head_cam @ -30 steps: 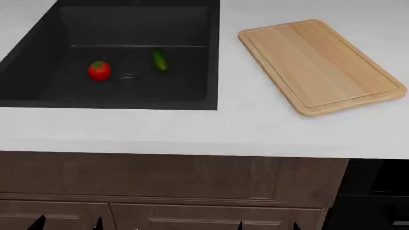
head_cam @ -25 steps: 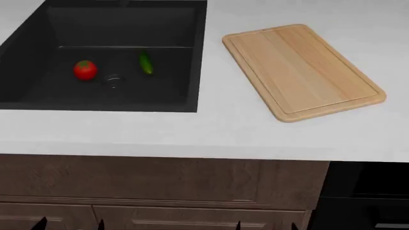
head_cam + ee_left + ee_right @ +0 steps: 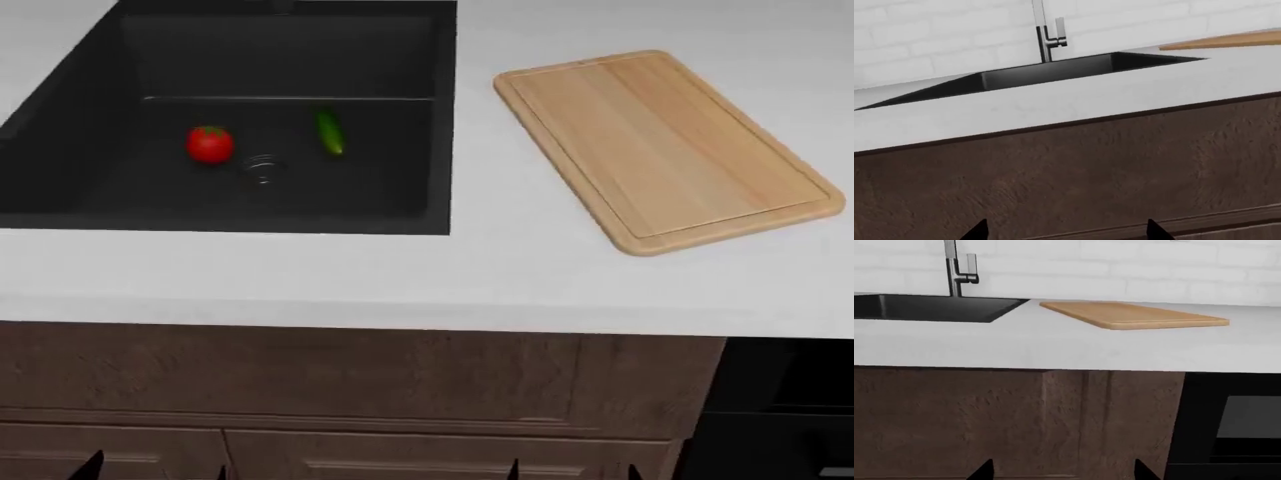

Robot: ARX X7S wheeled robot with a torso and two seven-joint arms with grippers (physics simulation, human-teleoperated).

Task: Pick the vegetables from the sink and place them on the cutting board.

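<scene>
both grippers show only as dark fingertip points at the bottom edge of the frames: the left gripper [image 3: 1066,232] in its wrist view and at the lower left of the head view, the right gripper [image 3: 1063,471] in its wrist view and at the lower middle-right of the head view. each pair of tips stands well apart, so both grippers are spread, with nothing between the fingers, down in front of the brown cabinet front [image 3: 334,375] below the counter edge. on the white countertop [image 3: 400,275] the head view looks into the sink [image 3: 441,120], a deep matte black basin at the upper left of the frame. on its floor lies the tomato [image 3: 210,144], small, round, glossy red with a green stem top, and to its right, apart from it, the cucumber [image 3: 328,132], slim and dark green, lying roughly front to back. the round metal drain [image 3: 262,166] sits between them, a little nearer. the cutting board [image 3: 663,145], light wood with rounded corners and an edge groove, lies bare and turned at an angle at the upper right. the wrist views show neither vegetable, the basin floor being hidden behind the counter edge, but they show the dark grey faucet [image 3: 1048,37] and white brick wall [image 3: 1121,265], which the head view cuts off. the board is a thin sliver in the left one only.
</scene>
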